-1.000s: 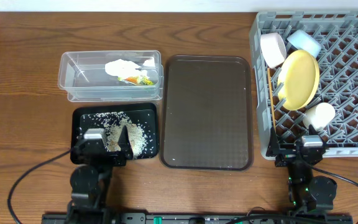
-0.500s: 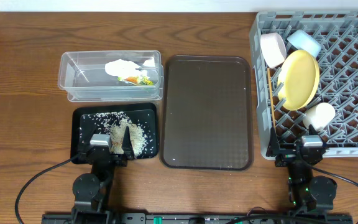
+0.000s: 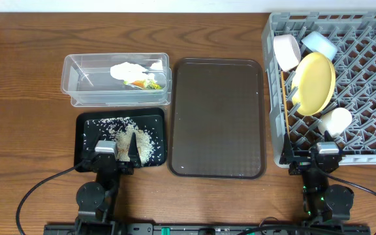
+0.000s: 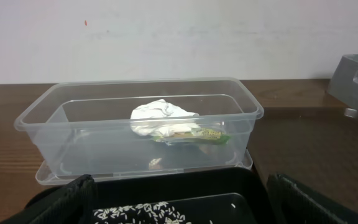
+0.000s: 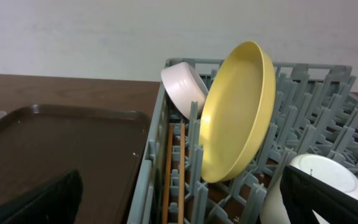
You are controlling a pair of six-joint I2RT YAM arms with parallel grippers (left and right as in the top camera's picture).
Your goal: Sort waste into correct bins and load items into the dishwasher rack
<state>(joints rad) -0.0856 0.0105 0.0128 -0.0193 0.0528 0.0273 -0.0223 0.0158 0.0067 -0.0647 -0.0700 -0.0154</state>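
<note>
Waste looks fully sorted: the crumpled napkin (image 3: 128, 69) and the green-yellow wrapper (image 3: 151, 84) lie together in the clear tub (image 3: 83, 91), and the rice scraps (image 3: 119, 130) are scattered across the black tray (image 3: 82, 140) just in front of it. The yellow plate (image 3: 314, 83), pinkish bowl (image 3: 286, 51), blue bowl (image 3: 319, 44) and white cup (image 3: 335, 121) all stand in the rack (image 3: 371, 85), while the brown serving tray (image 3: 217, 117) holds nothing. With nothing left loose on the tabletop (image 3: 25, 130), the step in hand appears to be parking the arms. The left gripper (image 4: 180, 186) is released and empty, hanging over the near edge of the black tray; doing this well probably means lifting it straight up before drawing back, so a finger cannot drag rice over the rim. The right gripper (image 5: 179, 186) is likewise spread wide and empty, just at the rack's near wall and close to the cup, so it would want to pull away from that wall without nudging it. The right wrist view shows the chopsticks (image 5: 174, 168) lying low along the rack's left wall and the plate standing on edge between the pegs, which the overhead view barely reveals; it hides the blue bowl behind the plate. The left wrist view shows the wrapper tucked under the napkin's edge, but only a sliver of the rice.
</note>
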